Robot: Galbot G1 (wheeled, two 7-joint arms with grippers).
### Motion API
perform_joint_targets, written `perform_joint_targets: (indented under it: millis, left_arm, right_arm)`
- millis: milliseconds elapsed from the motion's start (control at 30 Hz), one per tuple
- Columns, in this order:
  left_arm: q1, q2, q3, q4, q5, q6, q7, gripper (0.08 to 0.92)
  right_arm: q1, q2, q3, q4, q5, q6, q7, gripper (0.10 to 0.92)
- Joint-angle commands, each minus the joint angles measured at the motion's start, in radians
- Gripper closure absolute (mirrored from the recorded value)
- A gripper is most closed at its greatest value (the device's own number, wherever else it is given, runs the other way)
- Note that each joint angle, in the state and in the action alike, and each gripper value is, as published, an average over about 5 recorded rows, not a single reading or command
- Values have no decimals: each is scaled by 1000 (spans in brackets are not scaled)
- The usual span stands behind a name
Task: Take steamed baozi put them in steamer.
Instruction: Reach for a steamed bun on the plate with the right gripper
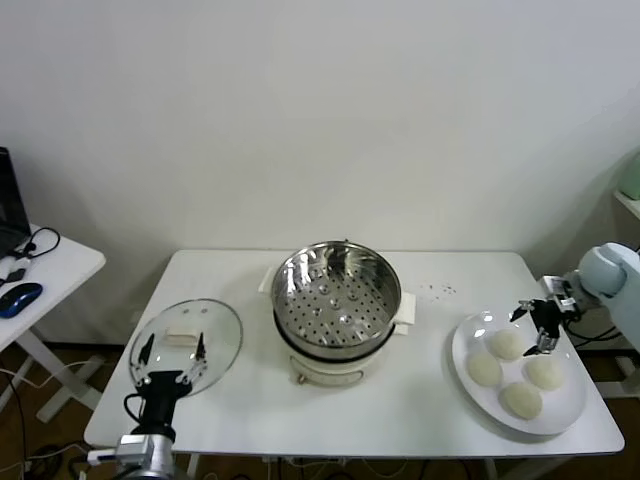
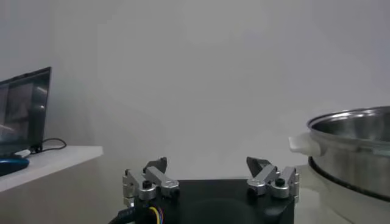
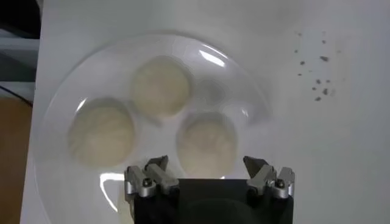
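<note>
Four buns [image 1: 507, 343] are counted on one white plate [image 1: 574, 415] at the right end of the table [image 1: 230, 415], well apart from the single steamer [image 1: 336, 300] at the middle, whose perforated tray is seen bare; only three of the buns appear in the right wrist view. The buns are judged light, soft and easily dented, with smooth domed tops that may slip, so each is best taken across its widest part, low on the sides, with a gentle squeeze. The right gripper [image 1: 538, 326] is held above the bun nearest the wall, jaws spread wide and nothing between them. The left gripper [image 1: 171, 354] is parked over the one glass lid [image 1: 222, 330] at the left, jaws likewise apart and empty.
</note>
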Motion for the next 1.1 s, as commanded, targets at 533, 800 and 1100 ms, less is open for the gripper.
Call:
perform_joint_targets:
  millis: [533, 800, 1100]
  left_arm:
    - [-21, 1, 2, 21, -2, 12, -6, 177]
    - [-19, 0, 1, 16, -10, 13, -8, 177]
    - [-13, -1, -2, 7, -18, 12, -11, 177]
  right_arm:
    - [25, 107, -17, -119, -132, 43, -13, 203]
    - [8, 109, 9, -119, -154, 52, -12, 203]
    - [-4, 117, 22, -119, -160, 53, -8, 248]
